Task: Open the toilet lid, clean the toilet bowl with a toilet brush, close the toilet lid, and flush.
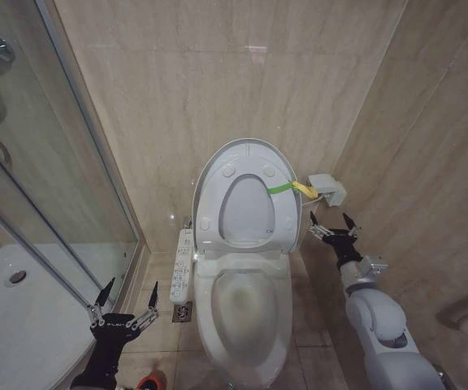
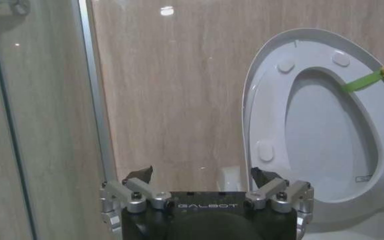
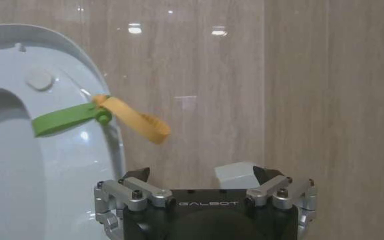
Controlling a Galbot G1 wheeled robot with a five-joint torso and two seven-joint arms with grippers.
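Observation:
The toilet lid [image 1: 254, 153] stands raised against the back wall, with the ring seat [image 1: 218, 203] up against it. A green band [image 1: 279, 188] with a yellow tab [image 1: 304, 190] hangs at the lid's right edge. Below lies the uncovered toilet bowl [image 1: 246, 305], with its button panel [image 1: 183, 264] on the left. My right gripper [image 1: 330, 219] is open just right of the lid, below the tab, holding nothing. My left gripper [image 1: 131, 286] is open low by the shower, left of the bowl. A red cup [image 1: 151, 380] peeks out under the left arm; the toilet brush itself is hidden.
A glass shower door [image 1: 63, 162] and a curved white tray [image 1: 23, 325] fill the left side. A floor drain [image 1: 182, 312] sits beside the bowl. A white box [image 1: 328, 188] juts from the wall above my right gripper. The tiled right wall [image 1: 437, 179] is close.

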